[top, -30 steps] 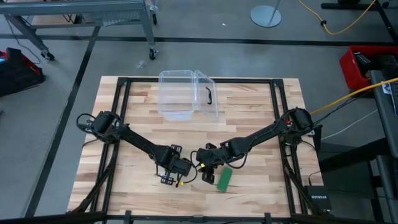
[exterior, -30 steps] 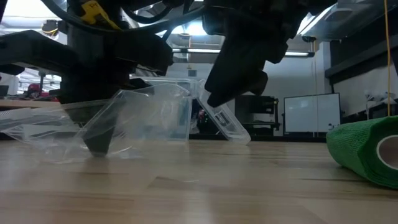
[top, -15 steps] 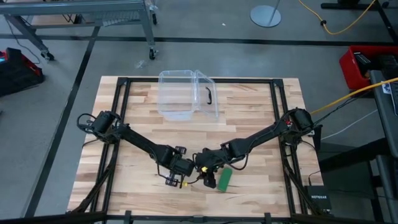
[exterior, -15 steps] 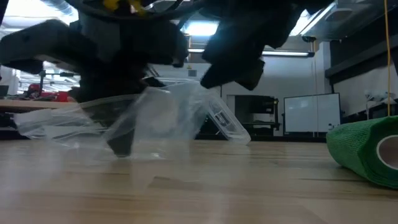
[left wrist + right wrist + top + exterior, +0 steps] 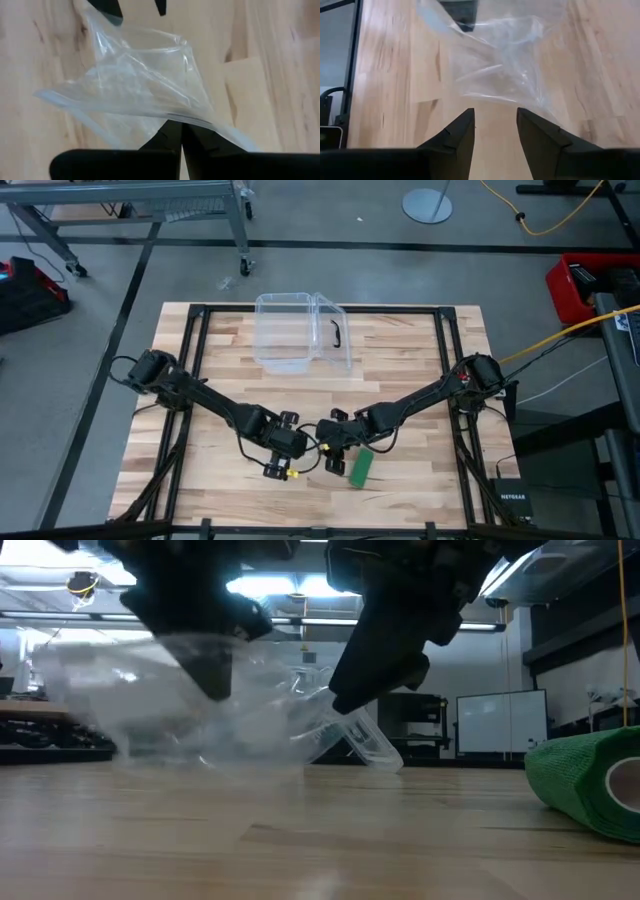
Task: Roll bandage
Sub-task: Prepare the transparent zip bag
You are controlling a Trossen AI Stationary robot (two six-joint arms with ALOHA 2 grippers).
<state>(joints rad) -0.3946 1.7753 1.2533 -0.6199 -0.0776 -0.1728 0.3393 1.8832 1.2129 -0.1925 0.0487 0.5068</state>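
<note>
- Left hand (image 5: 175, 131): fingers pinched together on the clear plastic wrapper (image 5: 145, 90); the wrapper spreads out past the fingertips, above the tabletop (image 5: 270, 75).
- Right hand (image 5: 495, 125): fingers apart, nothing between them; the same wrapper (image 5: 500, 60) lies just ahead of its tips, not touching them as far as the right wrist view shows.
- Bandage (image 5: 361, 467): green roll lying on the tabletop just beside the right hand, on the side away from the left hand, apart from both hands.
- Low view: bandage (image 5: 590, 785) cut off at the frame edge, only one end of the roll shows; open core faces the camera.
- Low view: both arms are dark blurred masses from above; fingertips hard to make out; wrapper (image 5: 190, 710) is a blurred smear under the left hand (image 5: 210, 675).
- High view: wrapper barely readable between the two hands; left hand (image 5: 290, 455) and right hand (image 5: 335, 450) near each other; finger state can't be read here.
- Only the high view shows the clear plastic box (image 5: 300, 330) whole, well beyond both hands; the low view shows only part of it (image 5: 365, 745) behind the arms.
- Neither wrist view shows the bandage.
</note>
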